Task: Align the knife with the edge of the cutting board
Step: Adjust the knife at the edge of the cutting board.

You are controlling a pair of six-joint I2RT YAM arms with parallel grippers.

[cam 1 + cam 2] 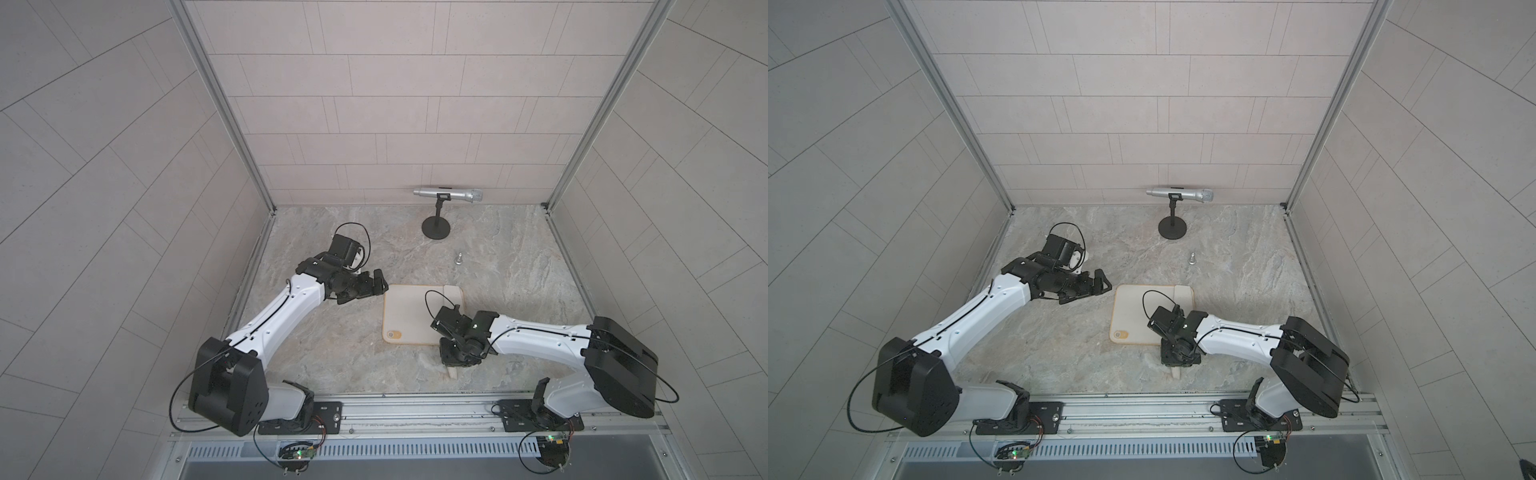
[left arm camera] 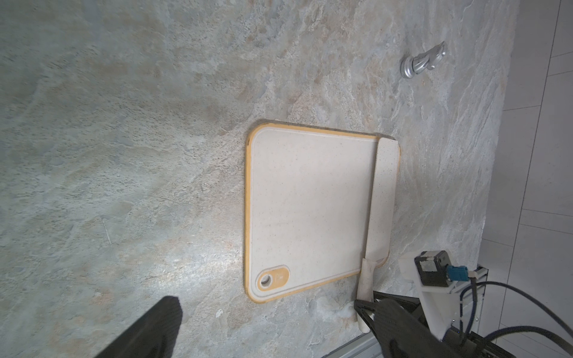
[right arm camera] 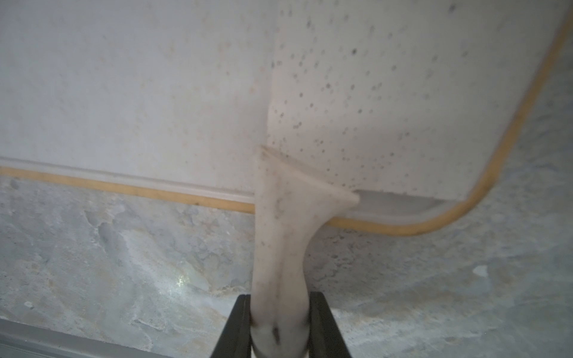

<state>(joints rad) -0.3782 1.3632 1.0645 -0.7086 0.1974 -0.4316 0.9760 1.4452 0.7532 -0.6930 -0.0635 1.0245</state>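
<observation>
Right claw clenched on knife handle, just off near edge of cutting board; blade flat along board edge opposite hole tab. Left claw released beside board's far corner, open surface around

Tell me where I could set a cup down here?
Bare marble lies between the cutting board and the right wall, and left of it toward the front rail. Crowded: its near corner, where the right gripper grips the knife.

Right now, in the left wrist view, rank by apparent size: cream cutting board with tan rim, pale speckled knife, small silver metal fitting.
1. cream cutting board with tan rim
2. pale speckled knife
3. small silver metal fitting
No close calls.
</observation>
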